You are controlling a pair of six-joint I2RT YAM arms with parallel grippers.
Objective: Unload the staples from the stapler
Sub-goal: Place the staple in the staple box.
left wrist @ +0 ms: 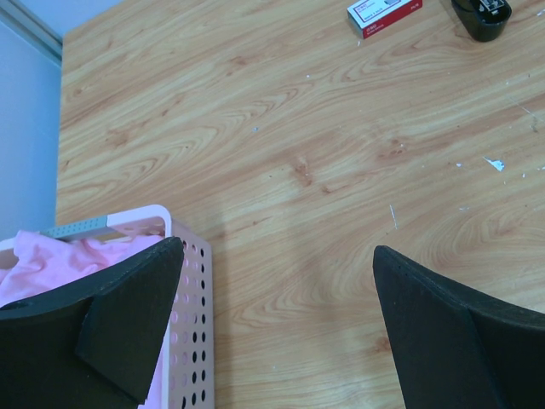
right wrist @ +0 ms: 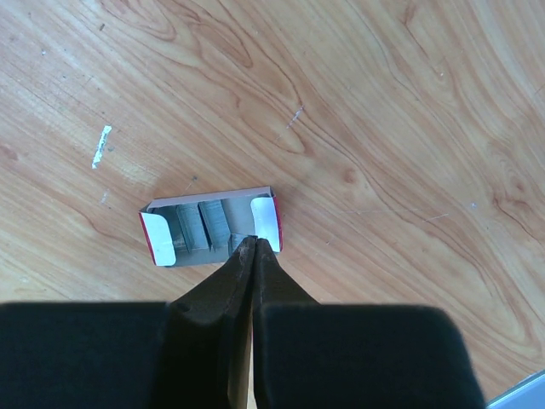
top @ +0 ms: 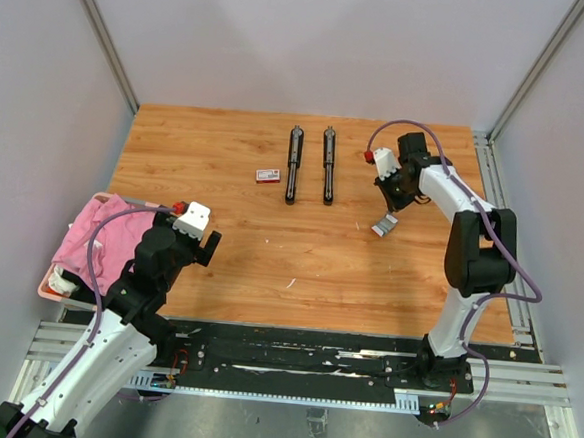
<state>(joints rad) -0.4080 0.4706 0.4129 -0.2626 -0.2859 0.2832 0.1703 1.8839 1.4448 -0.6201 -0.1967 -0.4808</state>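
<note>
My right pincer [right wrist: 253, 244] is pressed fully shut, its tips meeting over the near rim of the tray [right wrist: 158, 239]. I see nothing between them (a thin strip could hide there; I cannot tell). My left pincer [left wrist: 277, 249] gapes as wide as it goes and holds nothing, well off to the tray's left and nearer my bases.

The staples [right wrist: 207, 223] lie inside the tray, just beyond my right tips. They are silvery-grey ribbed strips, packed side by side between the tray's two red-and-white end flaps. A few pale bits lie loose on the table [top: 229, 265] around the tray, too small to name.

The coming move turns, I judge, on the tray of staples. One stapler [top: 328, 165] lies to the tray's left and farther from my bases. The second stapler [top: 293, 165] lies just past it on that same side, parallel to it. Both are black, long and thin, with their long axes running straight away from me. My right arm is plainly the nearer to them (the left would have to cross much of the table). Whether either has staples in it I cannot see.
</note>
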